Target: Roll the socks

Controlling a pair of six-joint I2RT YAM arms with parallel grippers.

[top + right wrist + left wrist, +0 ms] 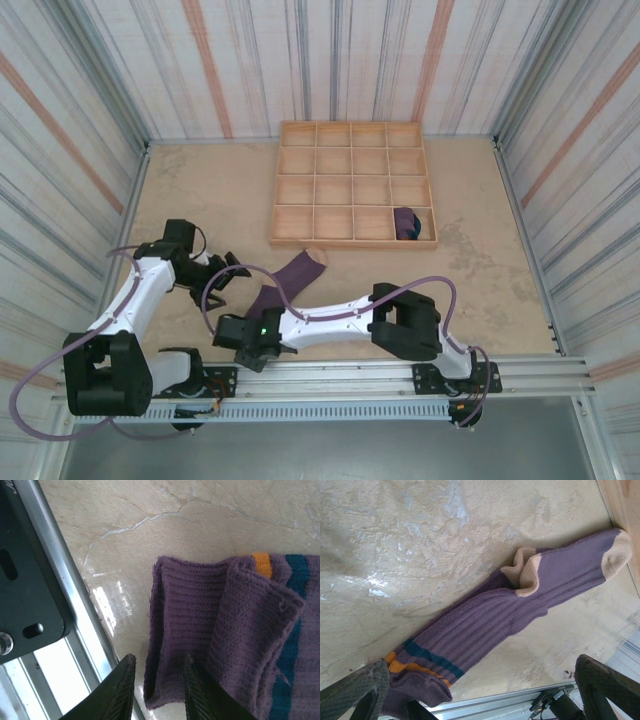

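Lying flat on the table (480, 270), the loose sock (285, 280) runs on a slant. Its near end is under the right gripper (159, 659), close to the robot's side of the table. Its peach tip (619, 555) points away and to the robot's right, reaching almost to the near rim of the wooden tray (350, 242). That slant is the long axis, so a roll would, by my reckoning, have to travel from the near end up toward the peach tip. The near end is folded back on itself into a thick purple flap beside the orange and teal bands. The right gripper's jaws stand narrow with the sock's near end between them. Whether they pinch it yet I cannot tell. The left gripper (480, 680) stands wide open and grips nothing, just beside the sock on its left flank, aimed across its length. Of the two, the right is the one at the starting end. Midway along the sock a peach-edged opening shows, so this may be one sock laid over another. I cannot say for sure. A rolled bundle (407, 223) sits in the tray's nearest row, rightmost compartment.
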